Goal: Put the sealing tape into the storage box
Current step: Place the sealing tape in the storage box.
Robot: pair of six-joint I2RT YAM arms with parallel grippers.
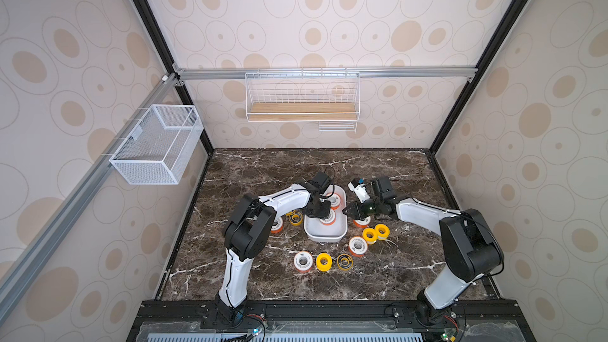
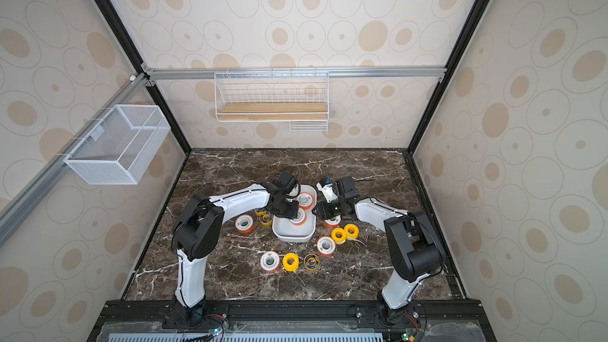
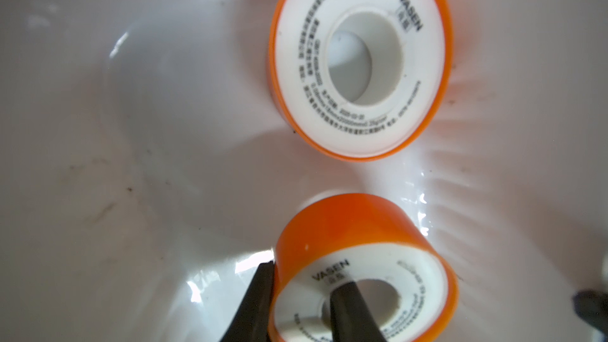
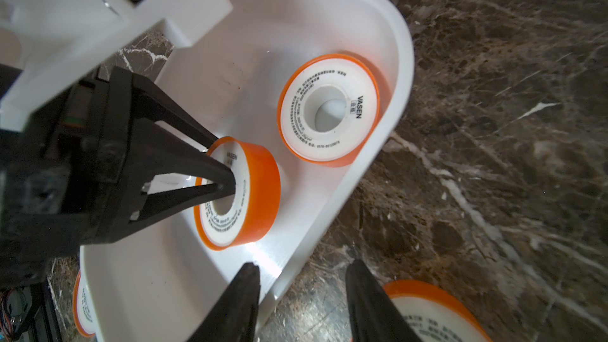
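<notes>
The white storage box (image 1: 325, 238) (image 2: 292, 236) stands mid-table. My left gripper (image 1: 320, 213) (image 3: 302, 294) reaches down into it, shut on a white-faced, orange-rimmed sealing tape spool (image 3: 362, 258) (image 4: 250, 192). One finger is in the core hole and the other is outside the rim. The spool is tilted, low in the box. Another such spool (image 3: 360, 57) (image 4: 329, 110) lies flat at the box's far end. My right gripper (image 1: 345, 211) (image 4: 302, 278) is open astride the box's right wall, empty, beside a white-and-orange spool (image 4: 437, 310) on the table.
Loose spools lie around the box: white-and-orange (image 1: 303, 261), yellow (image 1: 323, 261) and see-through yellow (image 1: 344, 261) in front, several more at right (image 1: 369, 235) and left (image 1: 277, 224). A mesh basket (image 1: 158, 143) and a wire shelf (image 1: 302, 103) hang on the walls.
</notes>
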